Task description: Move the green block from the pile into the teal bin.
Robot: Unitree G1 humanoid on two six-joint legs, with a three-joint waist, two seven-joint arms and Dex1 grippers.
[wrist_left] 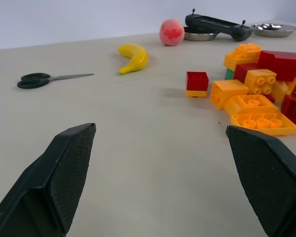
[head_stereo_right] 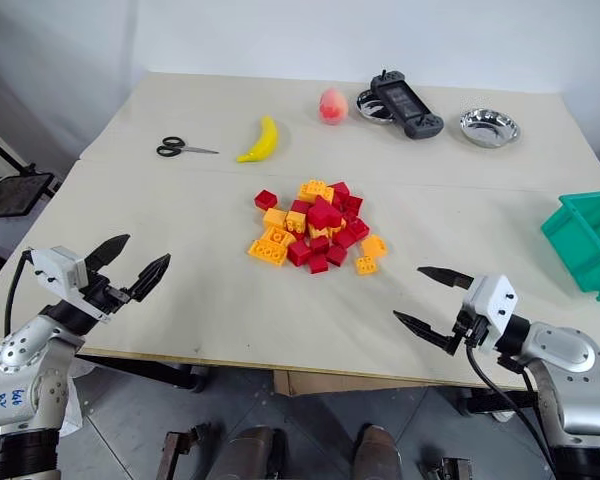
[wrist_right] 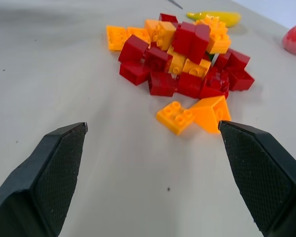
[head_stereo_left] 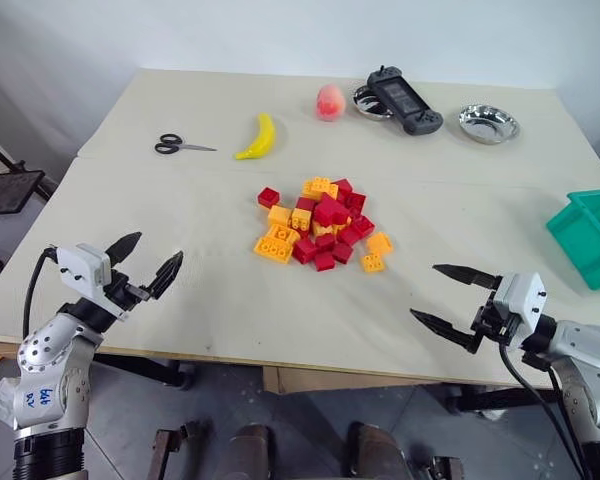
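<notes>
Hovering over the near edge of the counter (head_stereo_left: 180, 320), the left end effector (head_stereo_left: 145, 262) and the right end effector (head_stereo_left: 452, 296) both stand with fingers spread wide apart, holding nothing. The pile (head_stereo_left: 323, 225) lies between them and farther in, well apart from each. Only a sliver of the green block (wrist_left: 229, 74) peeks out on the pile's far side, under an orange-yellow brick. The teal bin (head_stereo_left: 592, 238) sits right of the pile, at the counter's edge.

Head overhead; wrists low, sharing pile (head_stereo_left: 322, 223).
</notes>
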